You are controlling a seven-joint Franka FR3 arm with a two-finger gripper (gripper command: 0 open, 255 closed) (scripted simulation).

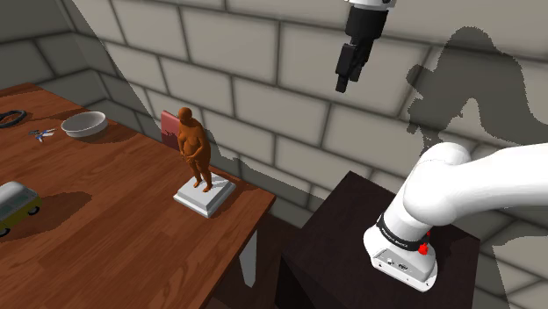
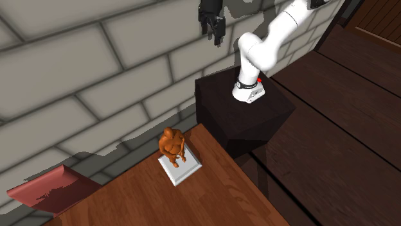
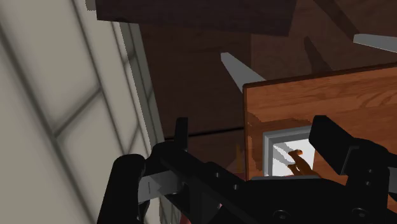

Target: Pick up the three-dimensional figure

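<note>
Plainly, the three-dimensional figure (image 1: 193, 147) is seen as a smooth, orange-brown human form, rounded at the belly and standing upright on a flat, white, square plinth (image 1: 204, 200). It is set on the desk (image 1: 105, 246), a reddish-brown wooden top with visible grain, close to the corner nearest the dark, box-shaped stand (image 1: 342, 255). Just behind the figure a flat pinkish-red slab (image 1: 168, 125) is seen at the desk's wall edge, before a wall (image 1: 263, 53) drawn in large grey stone blocks. Farther along the desk a shallow, pale, round bowl (image 1: 84, 125) and a small boxy van (image 1: 16, 206), greenish below and pale above, are found. The black hand (image 1: 348, 81) is held high beside the wall, well apart from the figure, with its two fingers spread and nothing between them.
</note>
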